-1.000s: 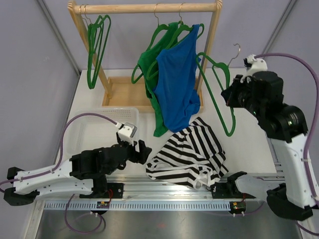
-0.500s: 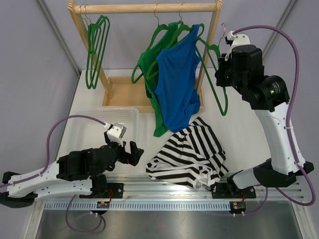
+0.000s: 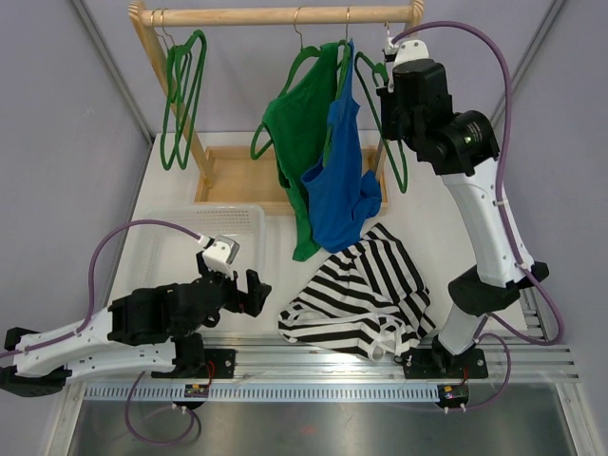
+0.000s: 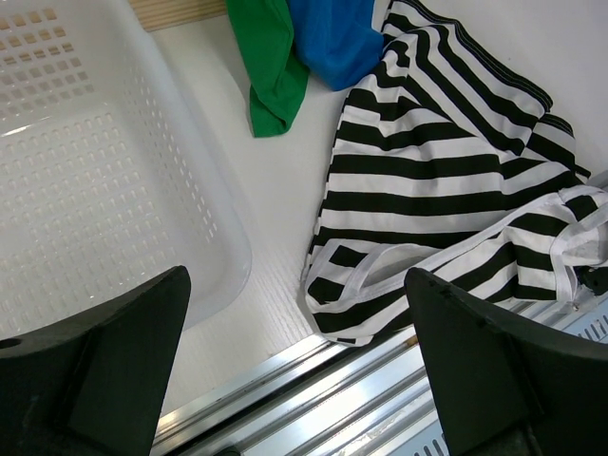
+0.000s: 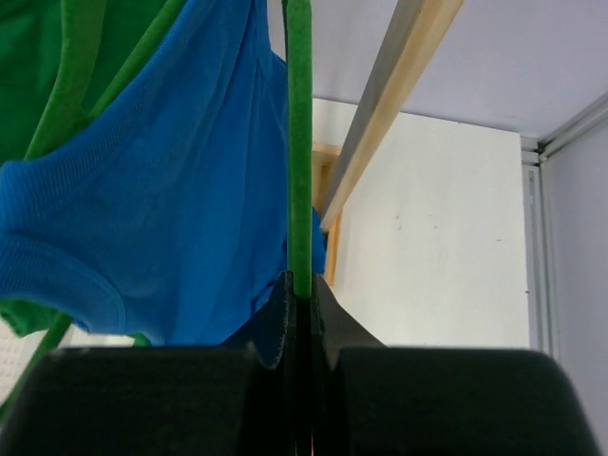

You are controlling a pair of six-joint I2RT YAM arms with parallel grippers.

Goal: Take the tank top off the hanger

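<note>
1. Tank tops number three: a green tank top [image 3: 299, 142] and a blue tank top [image 3: 342, 180] hang on the wooden rack [image 3: 275, 15] at top centre. The striped tank top [image 3: 366, 290] lies crumpled on the table [image 3: 446, 237] at lower centre, off any hanger.
2. One white basket [image 3: 161, 242] sits at middle left. A cluster of bare green hangers [image 3: 180, 95] hangs at upper left; their exact count cannot be told.
3. The right gripper [image 3: 391, 100] is clamped on one empty green hanger [image 3: 394, 161], its bar pinched between the closed fingers in the wrist view.
4. The left gripper [image 3: 255, 290] stands spread wide and holds nothing, just left of the striped tank top.
5. Since a second ago, the right arm has swung the empty green hanger from the right edge up to the rail at upper right. The blue tank top now hangs narrower. The left gripper has drawn back toward lower left, its jaws wider.
</note>
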